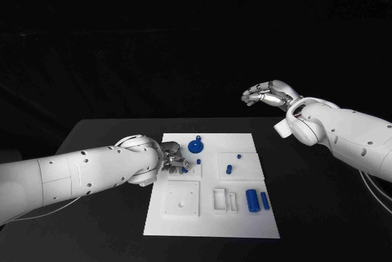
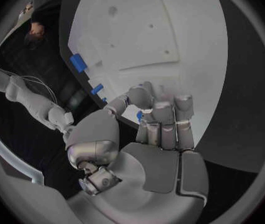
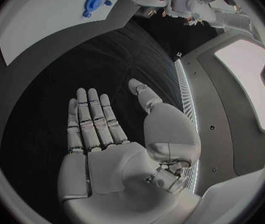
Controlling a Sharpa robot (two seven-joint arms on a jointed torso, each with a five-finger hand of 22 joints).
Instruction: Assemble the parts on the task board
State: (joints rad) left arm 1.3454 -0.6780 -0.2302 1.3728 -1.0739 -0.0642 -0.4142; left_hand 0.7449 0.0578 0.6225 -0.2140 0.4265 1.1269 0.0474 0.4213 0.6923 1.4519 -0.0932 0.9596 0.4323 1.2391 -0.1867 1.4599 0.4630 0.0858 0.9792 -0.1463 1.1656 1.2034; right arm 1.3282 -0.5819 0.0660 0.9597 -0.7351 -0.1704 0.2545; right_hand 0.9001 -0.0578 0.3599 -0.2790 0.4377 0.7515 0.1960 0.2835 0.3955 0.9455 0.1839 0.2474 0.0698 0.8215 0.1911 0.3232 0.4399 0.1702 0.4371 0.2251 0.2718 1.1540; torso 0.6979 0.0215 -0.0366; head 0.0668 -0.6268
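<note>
The white task board (image 1: 245,222) lies mid-table. My left hand (image 1: 173,160) rests low over its left edge, fingers curled in. A small blue part (image 2: 139,115) sits pinched between thumb and fingers (image 2: 164,117); it shows as a blue speck (image 1: 185,170) by the hand. On the board are a round blue knob (image 1: 196,146), a small peg (image 1: 199,161), two short pegs (image 1: 229,169) and two blue cylinders (image 1: 252,200). My right hand (image 1: 265,94) hangs high off the board's far right corner, fingers (image 3: 92,119) spread, holding nothing.
White raised blocks (image 1: 220,198) and a square recessed plate (image 1: 183,198) stand on the board's near half. The black table (image 1: 327,216) runs bare to the right of the board. In the right wrist view the board (image 3: 39,30) and round knob (image 3: 94,1) lie far beyond the palm.
</note>
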